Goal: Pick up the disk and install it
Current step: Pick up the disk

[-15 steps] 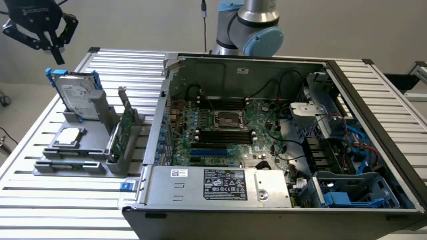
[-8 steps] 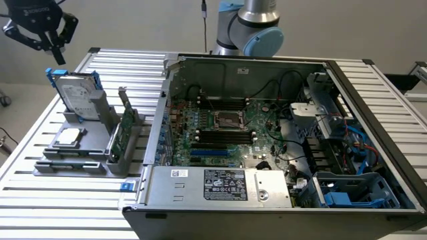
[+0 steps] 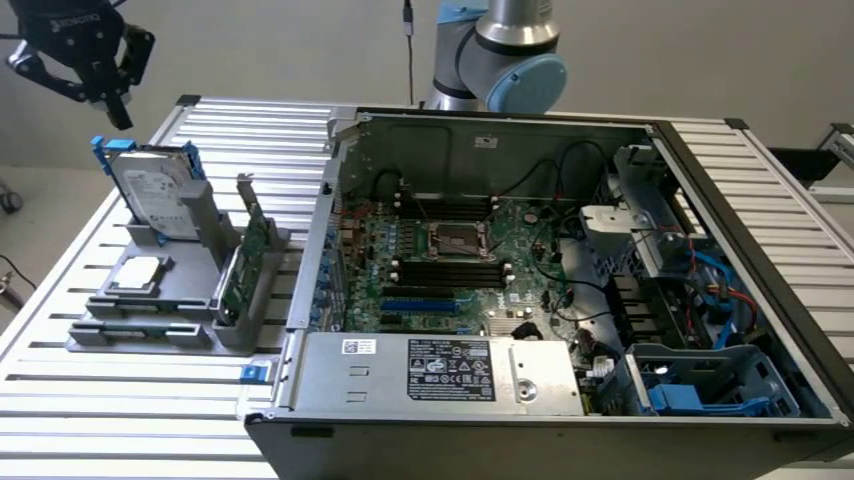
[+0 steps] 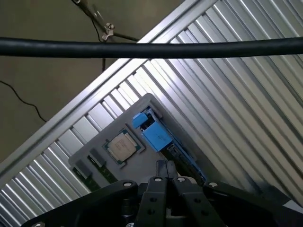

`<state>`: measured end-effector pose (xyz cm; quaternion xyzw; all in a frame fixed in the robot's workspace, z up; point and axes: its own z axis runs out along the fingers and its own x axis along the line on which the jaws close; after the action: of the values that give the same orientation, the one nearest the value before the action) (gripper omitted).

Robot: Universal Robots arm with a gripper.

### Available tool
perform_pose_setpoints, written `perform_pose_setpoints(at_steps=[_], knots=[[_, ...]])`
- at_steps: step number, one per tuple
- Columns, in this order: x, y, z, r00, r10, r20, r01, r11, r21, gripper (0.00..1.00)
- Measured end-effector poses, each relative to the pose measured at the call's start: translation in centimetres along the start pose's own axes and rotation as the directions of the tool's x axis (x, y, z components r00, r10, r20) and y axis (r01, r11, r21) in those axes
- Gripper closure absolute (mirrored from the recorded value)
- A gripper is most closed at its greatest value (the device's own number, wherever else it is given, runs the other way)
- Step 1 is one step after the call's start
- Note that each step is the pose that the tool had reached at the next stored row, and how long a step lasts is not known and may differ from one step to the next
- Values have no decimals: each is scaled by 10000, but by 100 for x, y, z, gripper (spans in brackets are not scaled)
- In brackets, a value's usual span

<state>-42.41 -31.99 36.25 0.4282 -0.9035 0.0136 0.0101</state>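
Silver-grey disk [image 3: 151, 190] with blue frame is being held upright in grey fixture [image 3: 187, 300] on slatted desk [image 3: 80, 400], at exterior view's left, left of open computer case [image 3: 494, 135]. Tool [image 3: 110, 105] is being suspended above disk, clear of it, fingers pressed together, nothing gripped. Square chip [image 3: 140, 273] is lying flat on fixture, nearer than disk. Green card [image 3: 240, 262] is standing on edge just right.
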Motion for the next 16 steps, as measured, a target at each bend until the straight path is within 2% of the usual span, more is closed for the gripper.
perform_pose_setpoints(at_steps=[4,8,12,16], knots=[[0,0,0,9973,-733,10,733,9973,22,89],[0,0,0,9895,-1449,20,1448,9894,45,89],[0,0,0,9762,-2167,27,2167,9762,69,89],[0,0,0,9577,-2877,33,2876,9577,93,89]])
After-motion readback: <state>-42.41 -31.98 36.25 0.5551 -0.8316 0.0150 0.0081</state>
